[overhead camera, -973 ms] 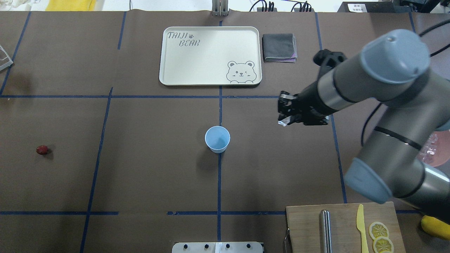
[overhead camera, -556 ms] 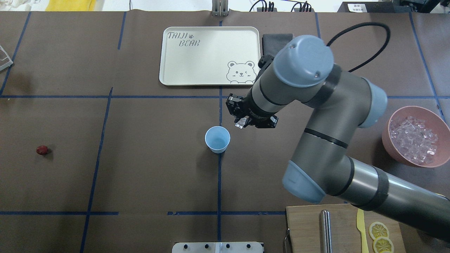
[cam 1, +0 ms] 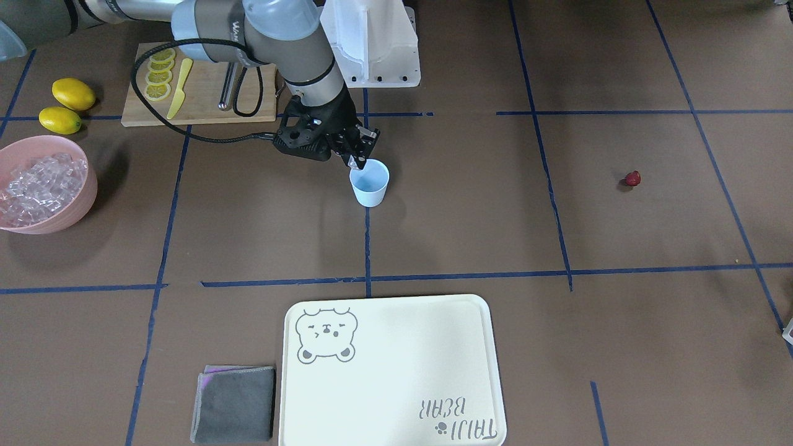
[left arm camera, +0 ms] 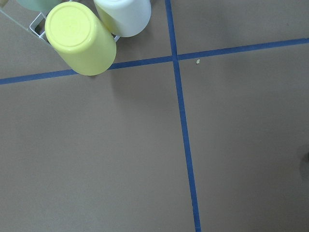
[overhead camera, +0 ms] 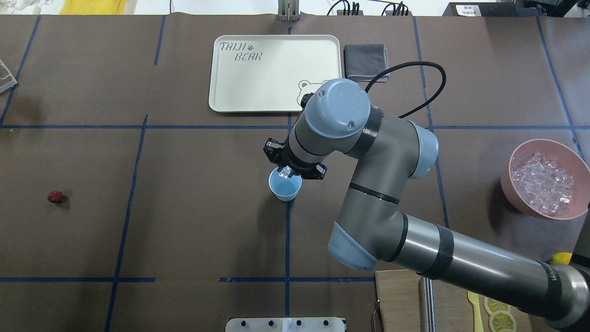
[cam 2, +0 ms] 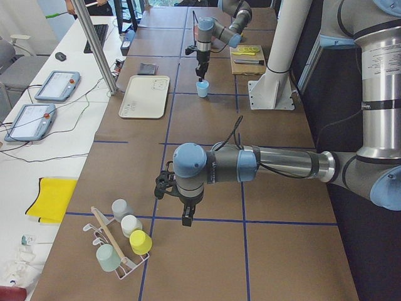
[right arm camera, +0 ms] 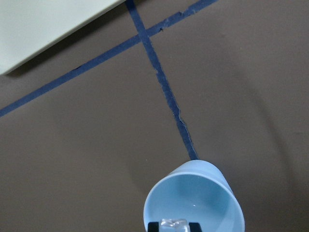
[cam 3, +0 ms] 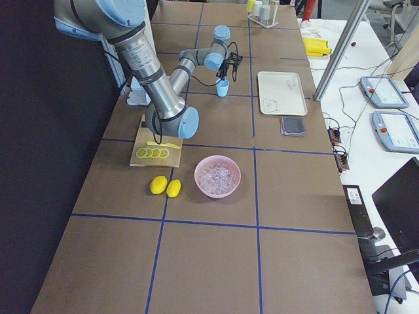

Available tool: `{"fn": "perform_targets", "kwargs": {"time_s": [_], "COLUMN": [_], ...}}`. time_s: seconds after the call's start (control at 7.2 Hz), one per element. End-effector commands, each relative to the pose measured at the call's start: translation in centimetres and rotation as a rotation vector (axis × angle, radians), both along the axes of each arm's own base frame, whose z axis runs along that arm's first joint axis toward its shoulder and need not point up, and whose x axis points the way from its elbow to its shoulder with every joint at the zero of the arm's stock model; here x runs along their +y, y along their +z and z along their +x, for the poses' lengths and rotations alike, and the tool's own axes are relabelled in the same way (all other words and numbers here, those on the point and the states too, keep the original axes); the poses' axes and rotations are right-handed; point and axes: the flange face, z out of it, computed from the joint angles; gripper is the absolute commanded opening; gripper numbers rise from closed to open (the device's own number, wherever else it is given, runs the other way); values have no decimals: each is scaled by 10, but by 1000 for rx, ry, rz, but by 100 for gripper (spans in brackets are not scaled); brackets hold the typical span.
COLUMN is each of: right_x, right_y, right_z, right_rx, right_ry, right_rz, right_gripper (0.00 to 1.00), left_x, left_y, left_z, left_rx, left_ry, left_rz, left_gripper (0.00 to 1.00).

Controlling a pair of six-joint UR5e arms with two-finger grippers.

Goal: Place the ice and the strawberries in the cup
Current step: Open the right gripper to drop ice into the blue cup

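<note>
- Right gripper [overhead camera: 288, 171] pinches one clear cube [overhead camera: 286, 171] between close-set fingers, just above the mouth of the cup [overhead camera: 285, 190].
- Cup stands upright on the centre tape line, near the tray [overhead camera: 272, 74]. The wrist view shows its inside bare, with the cube [right arm camera: 175, 224] hanging over the near edge of the opening.
- Step in hand, by my reading: dropping the first ice in. The next move calls for centring over the mouth, then parting the fingers so the cube falls inside and does not bounce off the rim.
- Strawberry [overhead camera: 55, 197] lies well apart on the robot's left, untouched.
- Bowl [overhead camera: 507, 186] with the rest of the ice [overhead camera: 544, 184] sits far to the right.
- Left gripper [cam 2: 186, 217] hangs over the table near a rack [cam 2: 103, 241]. It shows only from the side, so I cannot tell whether it is parted or closed.
</note>
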Motion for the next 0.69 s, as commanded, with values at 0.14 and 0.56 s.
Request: {"fn": "perform_targets", "kwargs": {"time_s": [0.14,0.56], "right_x": [4,-5], "right_y": [3,6], "right_z": [-8,-1], "right_rx": [5,9], "right_ry": [-6,3], "right_rz": [-1,4], "right_gripper": [65,76], "left_x": [0,1], "left_y": [1,2], "left_z": [0,0], "left_rx": [0,0], "left_ry": [-1,-1], "left_rz": [-2,-6], "left_gripper": [100,100]}}
